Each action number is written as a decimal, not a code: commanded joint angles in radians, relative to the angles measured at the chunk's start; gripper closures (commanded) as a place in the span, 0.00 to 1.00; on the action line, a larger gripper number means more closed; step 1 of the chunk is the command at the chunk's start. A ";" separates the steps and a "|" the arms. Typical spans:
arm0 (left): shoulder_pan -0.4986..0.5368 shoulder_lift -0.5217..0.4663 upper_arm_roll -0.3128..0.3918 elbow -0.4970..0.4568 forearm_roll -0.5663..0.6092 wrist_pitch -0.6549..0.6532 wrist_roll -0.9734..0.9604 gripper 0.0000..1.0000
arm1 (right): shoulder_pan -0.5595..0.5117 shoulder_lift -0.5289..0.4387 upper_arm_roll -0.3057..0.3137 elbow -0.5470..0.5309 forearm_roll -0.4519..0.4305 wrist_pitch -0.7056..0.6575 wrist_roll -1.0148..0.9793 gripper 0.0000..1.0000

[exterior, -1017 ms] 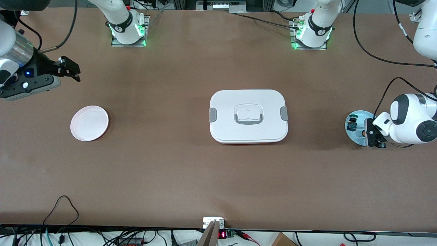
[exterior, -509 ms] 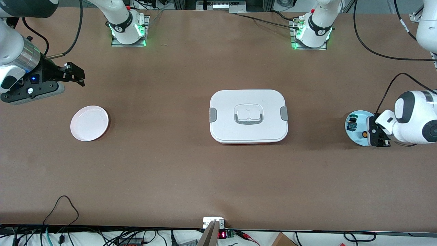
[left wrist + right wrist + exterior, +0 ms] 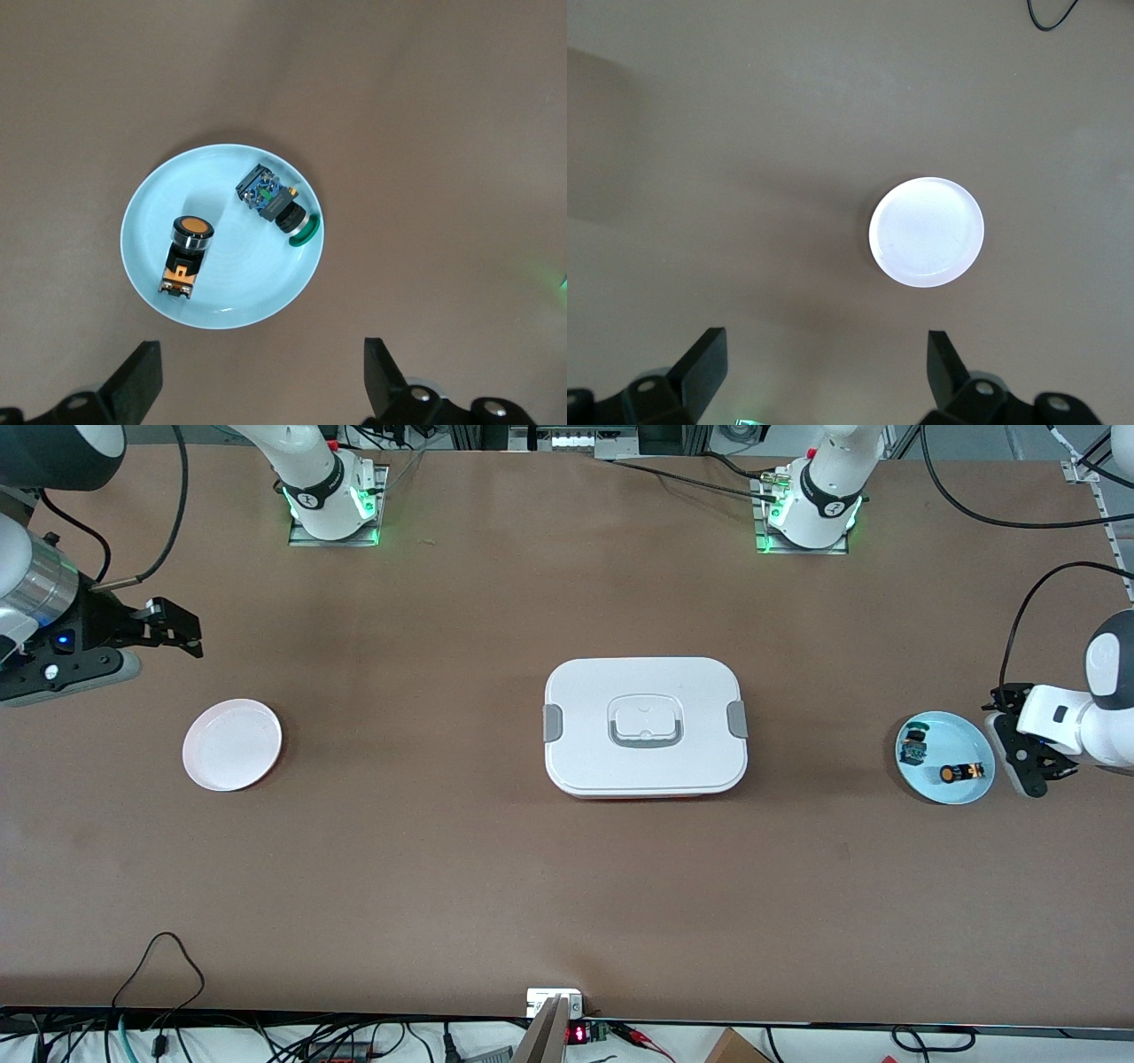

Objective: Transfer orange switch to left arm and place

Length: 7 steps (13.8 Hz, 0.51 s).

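Presently the orange switch (image 3: pixel 184 255) lies on its side in the pale blue plate (image 3: pixel 966 789) at the left arm's end of the table, well apart from the box (image 3: pixel 645 726) at the table's middle. A green-capped component (image 3: pixel 278 205) shares the plate, just beside it but not touching.

Step in hand, as I judge it: draw the left arm back from the placed switch. Best to keep the fingers clear of the green part and the rim.

Left gripper (image 3: pixel 1028 755) hangs just off the plate's edge — fingers wide apart, holding nothing. Right gripper (image 3: pixel 173 631) waits above the table near the white plate (image 3: pixel 232 744) — also spread, empty
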<state>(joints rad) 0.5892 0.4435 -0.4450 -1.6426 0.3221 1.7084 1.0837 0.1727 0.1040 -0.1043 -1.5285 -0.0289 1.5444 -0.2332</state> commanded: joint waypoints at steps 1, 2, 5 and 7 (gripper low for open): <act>0.000 0.006 -0.087 0.070 -0.020 -0.120 -0.273 0.00 | -0.019 -0.027 0.020 -0.027 0.018 0.010 -0.020 0.00; -0.002 0.010 -0.116 0.079 -0.021 -0.154 -0.388 0.00 | -0.019 -0.027 0.026 -0.024 0.018 0.000 -0.020 0.00; 0.001 0.014 -0.187 0.147 -0.064 -0.271 -0.646 0.00 | 0.001 -0.038 0.028 -0.022 0.018 0.016 -0.006 0.00; -0.011 0.012 -0.199 0.234 -0.101 -0.352 -0.692 0.00 | 0.001 -0.036 0.026 -0.022 0.020 0.023 -0.005 0.00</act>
<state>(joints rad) 0.5826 0.4422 -0.6351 -1.5186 0.2636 1.4419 0.4452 0.1753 0.0881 -0.0809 -1.5306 -0.0240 1.5525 -0.2404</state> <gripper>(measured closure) 0.000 0.000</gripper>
